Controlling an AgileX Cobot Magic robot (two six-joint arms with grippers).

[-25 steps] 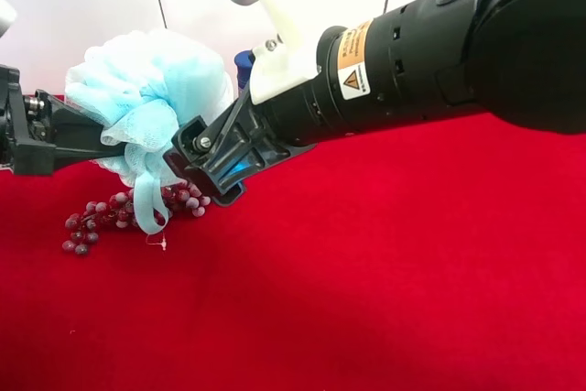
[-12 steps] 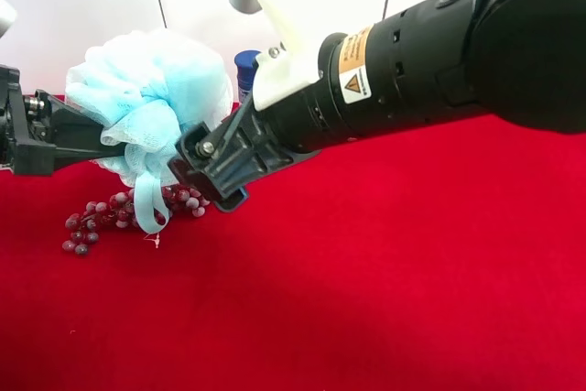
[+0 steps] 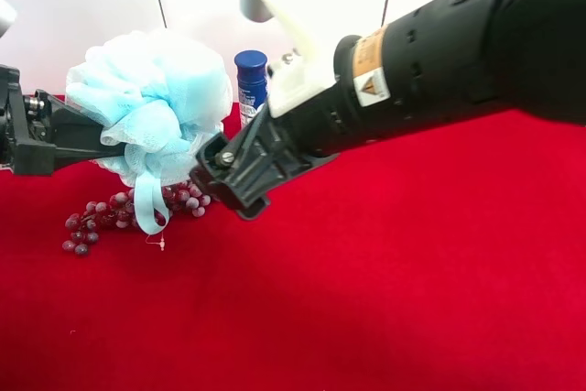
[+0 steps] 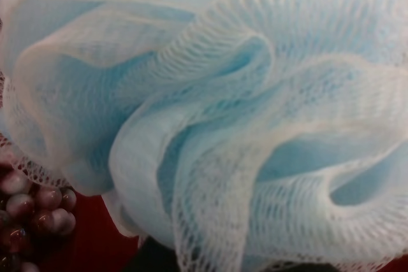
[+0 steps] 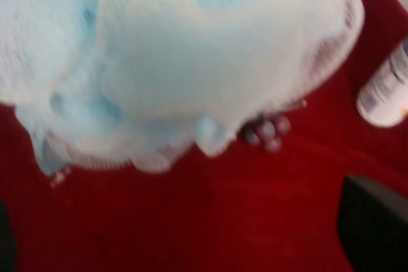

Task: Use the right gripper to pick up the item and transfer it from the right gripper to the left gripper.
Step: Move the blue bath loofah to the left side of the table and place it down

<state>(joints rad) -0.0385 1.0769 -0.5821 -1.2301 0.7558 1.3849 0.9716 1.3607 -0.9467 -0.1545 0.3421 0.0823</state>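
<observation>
The pale-blue mesh pouf (image 3: 151, 89) hangs above the red cloth, its ribbon loop (image 3: 146, 203) dangling down. The left gripper (image 3: 114, 139), on the arm at the exterior high view's left, is shut on the pouf, with its fingertips buried in the mesh. The pouf fills the left wrist view (image 4: 242, 113). The right gripper (image 3: 229, 169), on the arm with the warning sticker, is open and empty, just right of the pouf and apart from it. In the right wrist view the pouf (image 5: 172, 62) lies ahead of its spread fingers (image 5: 373, 221).
A bunch of red-purple grapes (image 3: 101, 215) lies on the red cloth (image 3: 385, 299) under the pouf. A blue-capped white bottle (image 3: 250, 84) stands behind the right gripper. It also shows in the right wrist view (image 5: 386, 93).
The right gripper has drawn back to the right, away from the pouf, uncovering the bottle. The pouf stays held in the left gripper, which has not moved.
</observation>
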